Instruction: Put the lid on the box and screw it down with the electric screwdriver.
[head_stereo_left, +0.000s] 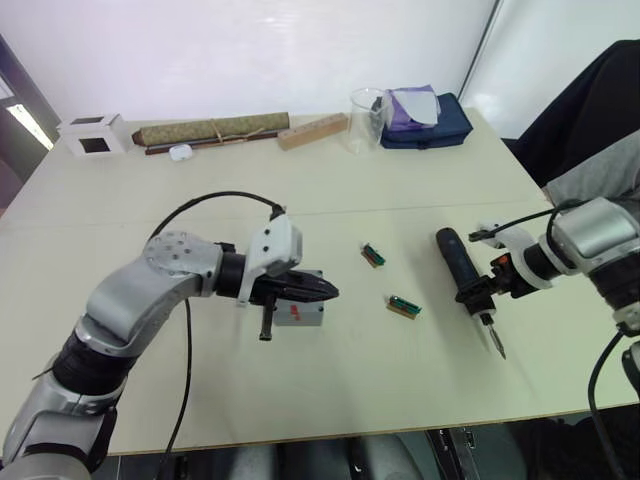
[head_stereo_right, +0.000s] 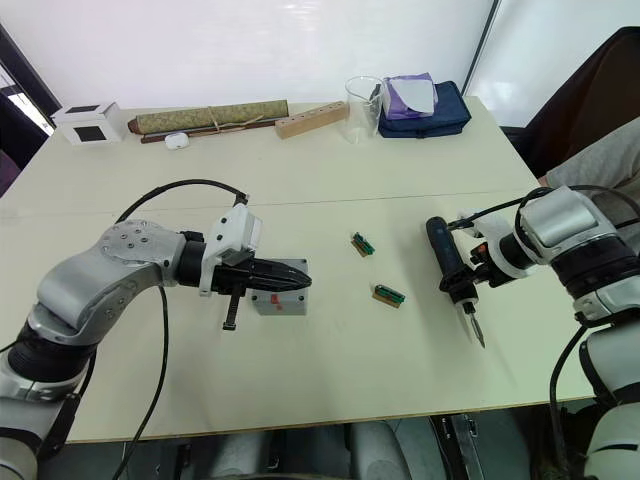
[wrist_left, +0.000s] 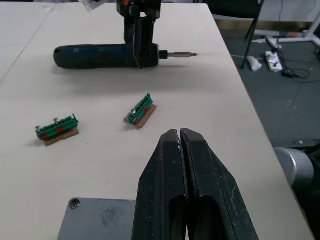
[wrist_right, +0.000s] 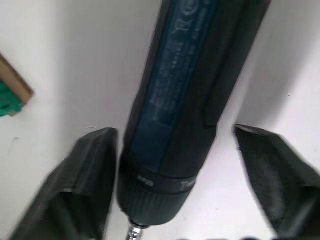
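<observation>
Left wrist view shows your left gripper (wrist_left: 181, 142) fingers closed, empty, over the lidded box (wrist_left: 97, 220); right gripper (wrist_right: 190, 165) fingers open astride the electric screwdriver (head_stereo_left: 462, 275), ready to grasp.

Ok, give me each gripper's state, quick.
Left gripper: shut, empty, above the box.
Right gripper: open, fingers either side of the electric screwdriver.

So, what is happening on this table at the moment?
The left gripper, fingers closed, hovers over the grey box, which lies on the table. The right gripper has its fingers open on either side of the electric screwdriver, which lies flat, not yet gripped. Two small green parts lie between them.
</observation>
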